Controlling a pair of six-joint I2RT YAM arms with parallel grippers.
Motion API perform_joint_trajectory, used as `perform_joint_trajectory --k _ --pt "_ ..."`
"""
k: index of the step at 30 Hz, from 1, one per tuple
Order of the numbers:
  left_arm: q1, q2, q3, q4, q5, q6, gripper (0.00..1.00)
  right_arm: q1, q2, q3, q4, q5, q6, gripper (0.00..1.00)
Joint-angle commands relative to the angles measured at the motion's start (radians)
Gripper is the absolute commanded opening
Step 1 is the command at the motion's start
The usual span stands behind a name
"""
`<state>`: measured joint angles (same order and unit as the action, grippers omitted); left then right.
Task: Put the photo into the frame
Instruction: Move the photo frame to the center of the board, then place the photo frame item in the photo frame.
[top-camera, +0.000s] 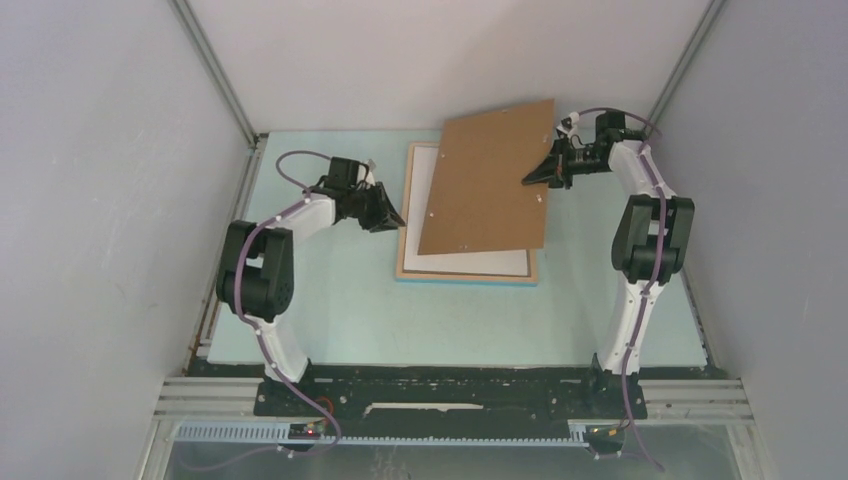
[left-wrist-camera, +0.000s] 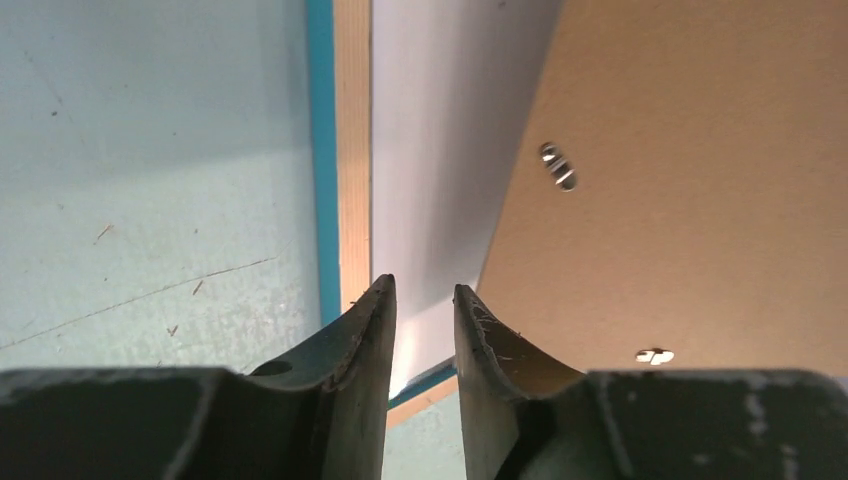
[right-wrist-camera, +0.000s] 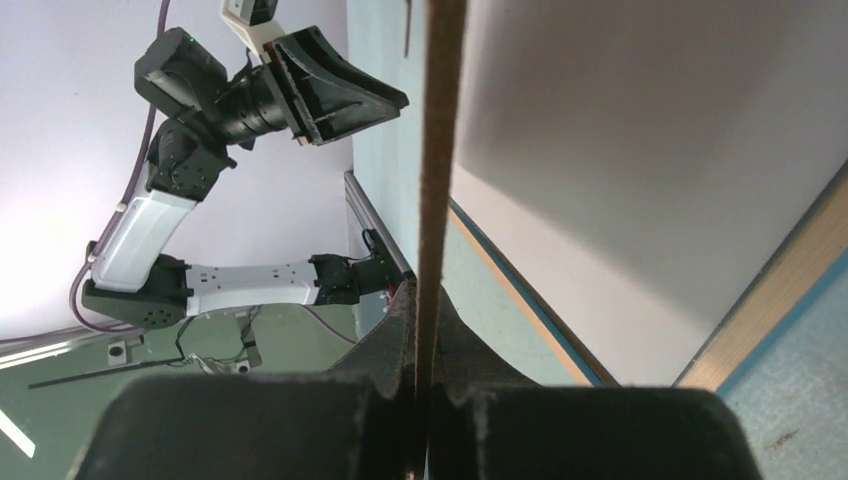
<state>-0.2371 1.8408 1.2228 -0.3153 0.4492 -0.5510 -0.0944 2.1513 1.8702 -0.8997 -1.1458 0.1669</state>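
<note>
Top view: find the frame (top-camera: 465, 277) lying flat in the middle of the table (top-camera: 330, 300), wood side up. The photo (top-camera: 470, 262) lies inside it, white back up. A brown board (top-camera: 490, 170) is tilted over the upper right part of both. The right claw (top-camera: 535, 178) grips the right edge of the board. The left claw (top-camera: 392, 218) sits just beside the left edge of the frame.

Left wrist view: the left claw (left-wrist-camera: 425, 295) stands slightly open, with a narrow gap between its fingers (left-wrist-camera: 365, 320), and it holds nothing. Its tips are beside the left edge of the frame (left-wrist-camera: 352, 150). The photo (left-wrist-camera: 440, 130) runs up the centre of the picture. The board (left-wrist-camera: 690, 220) fills the right side and carries two small metal clips (left-wrist-camera: 558, 166).

Right wrist view: the right claw (right-wrist-camera: 425, 310) is closed tight on the board (right-wrist-camera: 440, 120), which you see edge-on as a thin vertical strip. The photo (right-wrist-camera: 640, 170) shows at the right inside the frame (right-wrist-camera: 775, 310). The left arm (right-wrist-camera: 160, 230) is at the upper left.
</note>
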Motion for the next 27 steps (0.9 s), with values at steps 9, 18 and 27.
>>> perform_joint_trajectory --k 9,18,27 --pt "0.049 -0.023 -0.041 0.079 0.070 -0.038 0.39 0.048 0.076 0.178 -0.114 -0.066 -0.041 0.00" --pt "0.050 0.022 -0.024 0.081 0.067 -0.035 0.41 0.058 0.131 0.197 -0.103 -0.072 -0.030 0.00" --pt "0.048 0.067 -0.004 0.082 0.066 -0.033 0.36 0.085 0.190 0.239 -0.090 -0.086 -0.012 0.00"
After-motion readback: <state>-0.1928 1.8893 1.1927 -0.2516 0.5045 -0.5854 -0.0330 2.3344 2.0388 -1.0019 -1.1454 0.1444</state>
